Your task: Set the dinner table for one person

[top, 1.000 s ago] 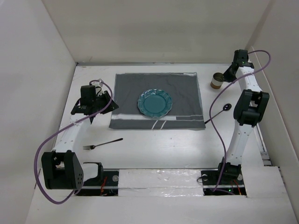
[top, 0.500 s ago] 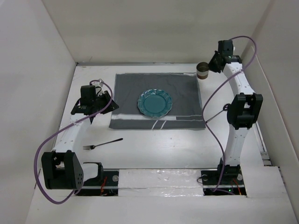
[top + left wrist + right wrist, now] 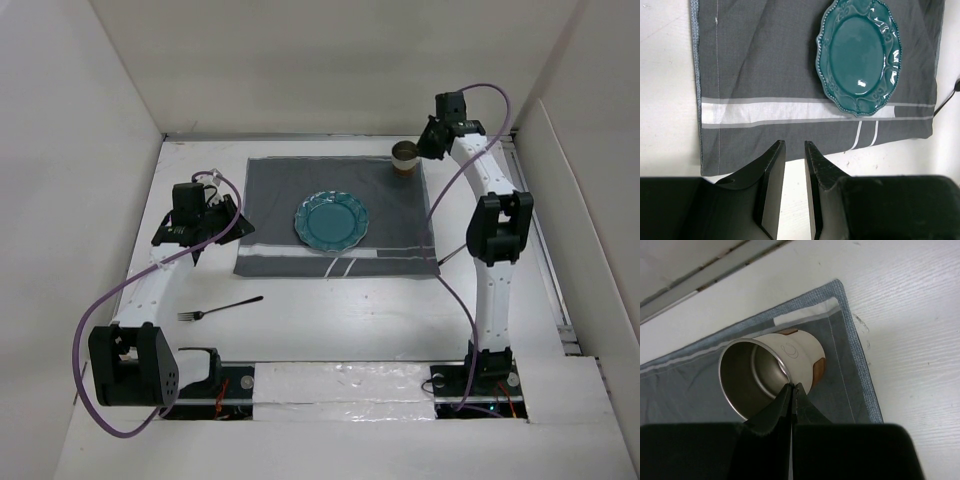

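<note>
A metal-lined cup (image 3: 404,157) with a white and tan outside hangs tilted over the far right corner of the grey striped mat (image 3: 390,200). My right gripper (image 3: 792,386) is shut on the cup (image 3: 790,352), pinching its rim. A teal plate (image 3: 331,221) rests in the middle of the mat. My left gripper (image 3: 795,144) hovers by the mat's near left corner, open a little with nothing between its fingers. A dark fork (image 3: 220,307) lies on the white dinner table (image 3: 330,330) in front of the mat's left side.
A thin dark utensil handle (image 3: 447,257) shows on the table just off the mat's near right corner, mostly hidden behind the right arm. White walls close in the table at the back and both sides. Purple cables loop from both arms.
My right arm has swung left with the cup, from the table right of the mat to above the mat's far right corner. The left arm has not moved.
</note>
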Controlling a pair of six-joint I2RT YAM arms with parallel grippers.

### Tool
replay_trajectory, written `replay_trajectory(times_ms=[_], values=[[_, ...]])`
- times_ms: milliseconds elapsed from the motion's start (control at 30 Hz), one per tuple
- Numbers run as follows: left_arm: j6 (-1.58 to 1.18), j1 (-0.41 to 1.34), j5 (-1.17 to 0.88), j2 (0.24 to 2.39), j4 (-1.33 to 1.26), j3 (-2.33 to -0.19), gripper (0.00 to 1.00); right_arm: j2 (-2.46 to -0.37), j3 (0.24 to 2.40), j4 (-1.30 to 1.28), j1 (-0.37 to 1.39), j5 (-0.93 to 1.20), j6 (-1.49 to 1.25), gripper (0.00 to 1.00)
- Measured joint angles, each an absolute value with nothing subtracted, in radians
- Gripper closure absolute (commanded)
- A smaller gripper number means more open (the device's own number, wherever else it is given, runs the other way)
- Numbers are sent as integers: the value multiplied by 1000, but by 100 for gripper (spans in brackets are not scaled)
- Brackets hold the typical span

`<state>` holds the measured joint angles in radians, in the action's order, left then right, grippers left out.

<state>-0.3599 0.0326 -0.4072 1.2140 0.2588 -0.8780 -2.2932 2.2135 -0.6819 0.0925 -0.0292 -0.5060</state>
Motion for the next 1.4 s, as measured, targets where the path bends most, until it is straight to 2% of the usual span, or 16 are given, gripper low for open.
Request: replay_trajectory(times_ms=[167, 300, 333, 467, 533, 567, 600, 633, 667, 867, 900, 933, 1000, 1033, 1100, 1400], values=[[-360, 33, -406, 1214, 259, -878, 81, -2318, 2170, -688, 90, 0, -539, 100], [-360, 33, -406, 1214, 259, -878, 81, -2318, 2136, -680, 83, 23, -568, 62], [-360, 33, -406, 1214, 259, -878, 81, -2318, 2128, -674, 81, 27, -573, 49], [-361, 33, -409, 1214, 259, -878, 81, -2300, 2075, -663, 70, 42, -578, 37], [-361, 33, -414, 1214, 258, -878, 81, -2275, 2046, -659, 59, 49, -577, 39], [-364, 33, -418, 1214, 258, -878, 81, -2252, 2024, -659, 52, 49, -577, 49], [-365, 33, -423, 1214, 258, -878, 81, -2223, 1995, -654, 44, 47, -575, 66], [-367, 33, -430, 1214, 258, -878, 81, -2177, 1947, -638, 35, 38, -575, 95], [-369, 33, -435, 1214, 257, -878, 81, -2122, 1890, -627, 24, 25, -576, 100], [-373, 33, -445, 1204, 250, -876, 81, -1663, 1384, -499, -78, -67, -609, 100], [-372, 33, -445, 1197, 250, -875, 81, -1603, 1312, -496, -99, -80, -612, 96], [-372, 33, -445, 1190, 248, -872, 81, -1559, 1252, -497, -116, -98, -615, 82], [-373, 33, -449, 1177, 234, -861, 81, -1520, 1158, -495, -138, -121, -614, 65], [-373, 33, -454, 1174, 229, -856, 81, -1519, 1121, -497, -142, -123, -608, 58], [-375, 33, -466, 1174, 221, -847, 81, -1532, 1077, -506, -145, -121, -596, 51], [-383, 73, -492, 1176, 206, -841, 81, -1650, 1037, -523, -145, -88, -520, 51]])
